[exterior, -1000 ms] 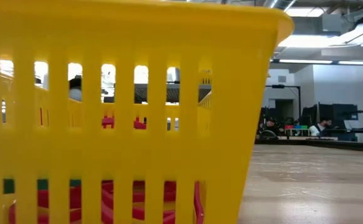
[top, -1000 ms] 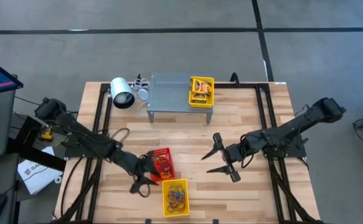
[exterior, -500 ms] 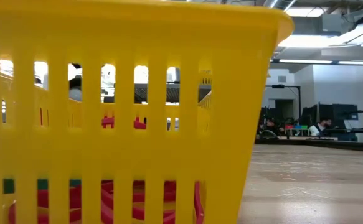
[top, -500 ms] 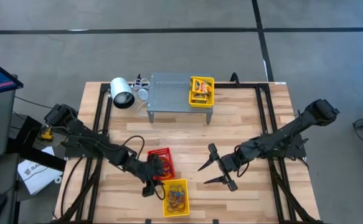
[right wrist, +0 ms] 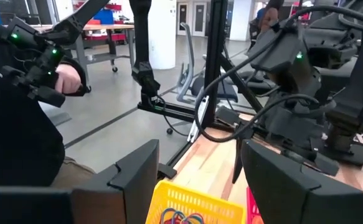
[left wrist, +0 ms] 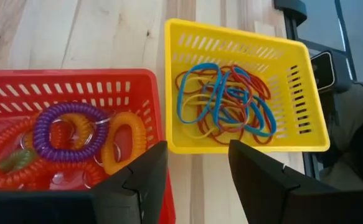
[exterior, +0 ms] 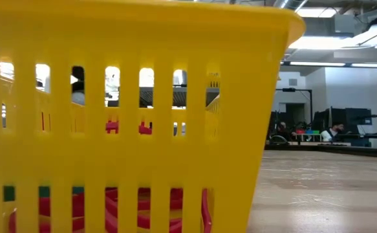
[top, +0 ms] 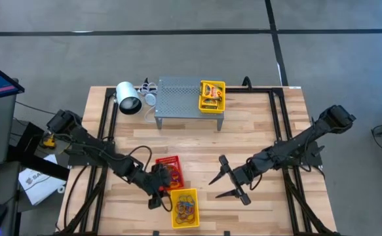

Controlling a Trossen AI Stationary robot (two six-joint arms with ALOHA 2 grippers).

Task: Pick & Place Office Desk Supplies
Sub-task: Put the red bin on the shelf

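Observation:
In the left wrist view, a red tray (left wrist: 69,87) holds coiled rings in purple (left wrist: 69,132), orange and red. Beside it a yellow tray (left wrist: 306,93) holds thin rubber bands (left wrist: 228,102). My left gripper (left wrist: 193,180) is open and hovers over the gap between the two trays (top: 154,195), touching nothing. My right gripper (top: 218,180) hangs open over bare table to the right of the trays (right wrist: 200,186). Another yellow tray with card packets (top: 211,96) rests on a grey perforated stand (top: 177,97).
A white cylindrical lamp (top: 128,98) lies at the far left beside the stand. The near yellow tray's slotted wall (exterior: 110,116) fills the low view. A person (right wrist: 19,124) holding a controller stands beyond the table in the right wrist view. Bare wood (top: 263,124) lies right of centre.
My left gripper has moved a little lower and has turned. My right gripper has moved toward the near edge and slightly left, still open.

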